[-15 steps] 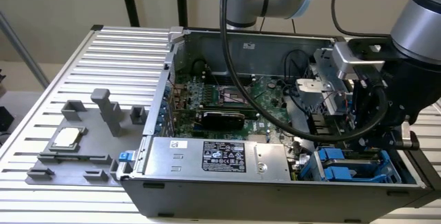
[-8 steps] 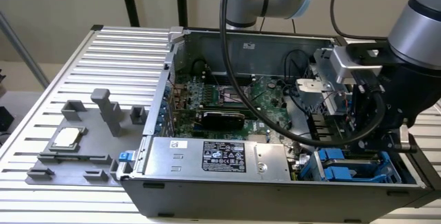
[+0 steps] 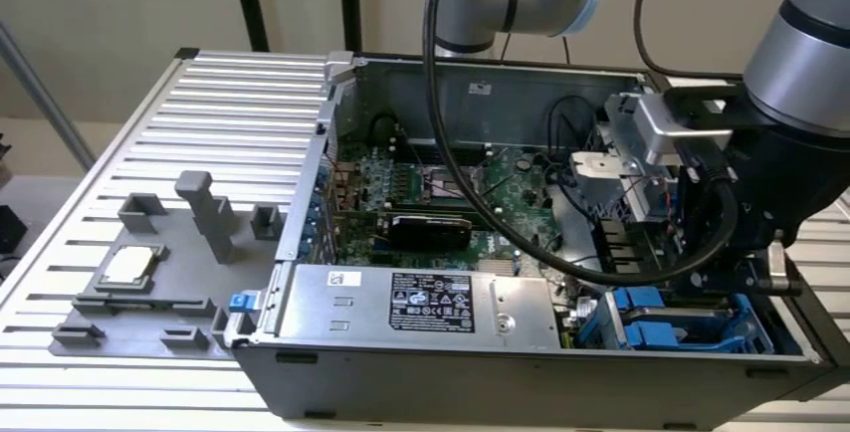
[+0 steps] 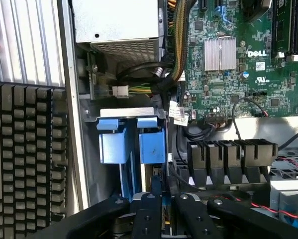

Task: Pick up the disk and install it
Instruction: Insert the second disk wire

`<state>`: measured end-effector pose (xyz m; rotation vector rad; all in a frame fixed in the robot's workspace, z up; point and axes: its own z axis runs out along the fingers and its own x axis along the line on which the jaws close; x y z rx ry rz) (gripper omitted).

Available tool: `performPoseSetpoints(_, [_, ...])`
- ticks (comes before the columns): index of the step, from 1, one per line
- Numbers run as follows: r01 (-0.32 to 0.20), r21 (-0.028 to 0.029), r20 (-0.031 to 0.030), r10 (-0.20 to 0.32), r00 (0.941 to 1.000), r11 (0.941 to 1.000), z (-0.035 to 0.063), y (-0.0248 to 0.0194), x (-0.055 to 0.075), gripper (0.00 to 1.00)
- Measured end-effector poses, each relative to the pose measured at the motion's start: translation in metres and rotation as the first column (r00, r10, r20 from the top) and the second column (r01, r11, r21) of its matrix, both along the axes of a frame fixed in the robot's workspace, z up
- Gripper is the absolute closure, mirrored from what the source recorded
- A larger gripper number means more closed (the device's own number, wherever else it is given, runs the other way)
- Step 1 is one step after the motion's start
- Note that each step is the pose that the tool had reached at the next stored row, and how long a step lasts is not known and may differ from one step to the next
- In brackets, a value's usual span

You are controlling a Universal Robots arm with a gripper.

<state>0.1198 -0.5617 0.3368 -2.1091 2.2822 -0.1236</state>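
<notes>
Disk (image 4: 157,196) stands on edge in the blue drive bay (image 4: 123,144) at the case's front corner, its thin blue-framed edge showing. Pincer clamped on disk, black fingers tight on both sides. In the exterior view the bay (image 3: 678,318) sits at the case's lower right, beside the power supply (image 3: 412,303). Motherboard (image 4: 238,59) lies past the bay, black cables (image 4: 153,74) between. Arm (image 3: 797,74) hangs over the open case (image 3: 531,362). Grey fixture (image 3: 146,283) with a chip (image 3: 130,265) rests on the desk (image 3: 226,113), well apart, at the exterior view's left.
</notes>
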Motion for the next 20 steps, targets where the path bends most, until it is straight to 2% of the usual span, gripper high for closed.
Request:
performPoseSetpoints(12, [-0.001, -0.0013, 0.0022, 0.001, 1.0, 1.0, -0.0031, -0.0008, 0.0, 1.0])
performPoseSetpoints(13, [-0.001, 0.0003, 0.0025, 0.001, 1.0, 1.0, -0.0037, -0.0009, 0.0, 0.0])
performPoseSetpoints(16, [-0.001, 0.0033, 0.0021, 0.001, 1.0, 1.0, 0.0031, -0.0014, -0.001, 0.0])
performPoseSetpoints(20, [-0.001, 0.0103, 0.002, 0.001, 1.0, 0.9999, 0.0133, -0.0017, -0.007, 0.0])
